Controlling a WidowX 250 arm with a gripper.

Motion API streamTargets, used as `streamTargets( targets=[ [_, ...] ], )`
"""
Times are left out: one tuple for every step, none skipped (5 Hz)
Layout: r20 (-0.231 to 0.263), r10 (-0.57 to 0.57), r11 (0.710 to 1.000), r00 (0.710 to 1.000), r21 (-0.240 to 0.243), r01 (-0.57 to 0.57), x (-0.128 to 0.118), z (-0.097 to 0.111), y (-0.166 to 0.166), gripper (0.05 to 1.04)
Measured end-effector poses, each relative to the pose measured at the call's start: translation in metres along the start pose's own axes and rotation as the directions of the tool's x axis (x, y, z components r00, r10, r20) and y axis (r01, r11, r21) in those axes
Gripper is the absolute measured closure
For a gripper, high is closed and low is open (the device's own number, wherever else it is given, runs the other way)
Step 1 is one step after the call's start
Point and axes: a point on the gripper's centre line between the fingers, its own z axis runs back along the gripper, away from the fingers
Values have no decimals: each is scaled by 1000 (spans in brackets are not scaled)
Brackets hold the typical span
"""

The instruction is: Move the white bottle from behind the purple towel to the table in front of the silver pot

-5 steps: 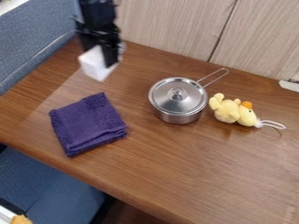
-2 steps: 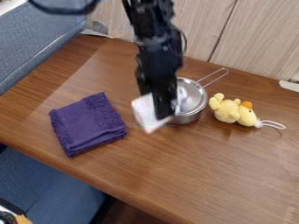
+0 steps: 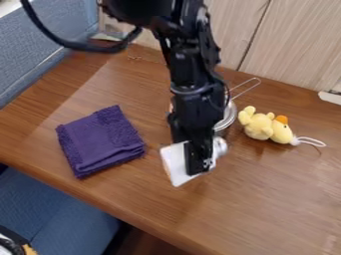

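The black gripper hangs over the middle of the wooden table, shut on a white object. That object is angular and pale, and its left part sticks out beside the gripper; a rounded light part shows at the right. Behind the arm stands the metal pot, mostly hidden, with its wire handle pointing to the upper right. Right of the pot lies a yellow plush duck with an orange beak and a white loop. A folded purple cloth lies to the gripper's left.
The brown wooden table meets a light wood panel wall at the back. Blue seating is below its front left edge, and a black cable loops from the arm at the upper left.
The arm has swung from the upper left, rightward and toward the table's front, carrying the white object. It now covers most of the pot; the cloth and duck have stayed put.
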Motion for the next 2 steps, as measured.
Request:
streamTargets(
  targets=[
    [-22,-13,1000,1000,9,13,5,-19,-3,426],
    [-55,-22,1000,998,8,23,8,-35,-3,426]
  ],
)
